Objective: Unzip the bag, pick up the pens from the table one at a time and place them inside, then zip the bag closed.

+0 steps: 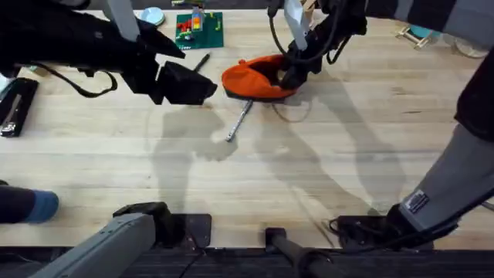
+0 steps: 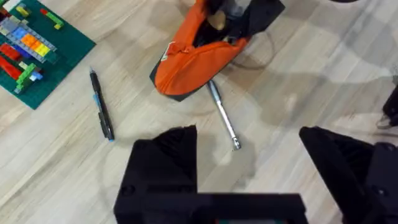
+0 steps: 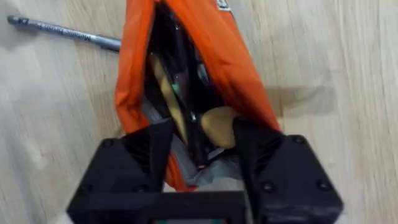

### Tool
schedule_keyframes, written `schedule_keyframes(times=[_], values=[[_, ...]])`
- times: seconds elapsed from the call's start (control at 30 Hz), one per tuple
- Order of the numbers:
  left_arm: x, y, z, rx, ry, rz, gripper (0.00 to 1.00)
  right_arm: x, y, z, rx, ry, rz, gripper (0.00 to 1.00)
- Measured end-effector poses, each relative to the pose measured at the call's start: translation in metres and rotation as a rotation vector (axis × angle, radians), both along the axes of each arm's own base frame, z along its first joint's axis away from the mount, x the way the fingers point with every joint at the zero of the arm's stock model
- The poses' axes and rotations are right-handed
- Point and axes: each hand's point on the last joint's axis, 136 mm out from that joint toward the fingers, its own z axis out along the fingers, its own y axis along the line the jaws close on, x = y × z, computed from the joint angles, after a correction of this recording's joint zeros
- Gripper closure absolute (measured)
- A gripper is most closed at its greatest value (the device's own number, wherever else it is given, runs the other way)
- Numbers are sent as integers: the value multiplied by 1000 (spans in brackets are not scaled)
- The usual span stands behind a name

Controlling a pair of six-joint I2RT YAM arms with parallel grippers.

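The left arm's fingers [image 2: 249,180] loom largest, spread wide with nothing between them, hovering above the tabletop [image 1: 116,162] just left of the bag [image 1: 258,77]. The bag lies at the far middle of the tabletop, unzipped, its mouth gaping. The right arm's fingers [image 3: 202,146] are at that open mouth; whether they pinch the rim or merely rest there, I cannot tell.

Both pens are out on the wood: the silver pen [image 2: 224,115] lies just near of the bag, one end almost under it, and the black pen [image 2: 101,106] lies apart to its left, beside a green plate of toy bricks [image 2: 28,43].

So the unzipping looks done and the loading step is in hand — no pen picked up yet. The next move likely calls for the free left fingers to drop onto one pen, probably the silver one below them, and close across its thin barrel.

The silver pen carries print along its barrel and the bag has a small tag — neither is readable.
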Motion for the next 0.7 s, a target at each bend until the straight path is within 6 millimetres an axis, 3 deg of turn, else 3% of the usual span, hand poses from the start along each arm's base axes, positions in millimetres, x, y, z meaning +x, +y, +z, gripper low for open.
schedule_keyframes(times=[0.03, 0.13, 0.7], values=[[0, 0, 0, 0, 0, 0, 6, 0, 0, 0, 0, 0, 1, 368], [0, 1, 0, 4, 0, 2, 5, 0, 1, -2, 0, -2, 11, 33], [1, 2, -1, 13, 1, 6, 6, 1, 2, -2, 1, 0, 2, 6]])
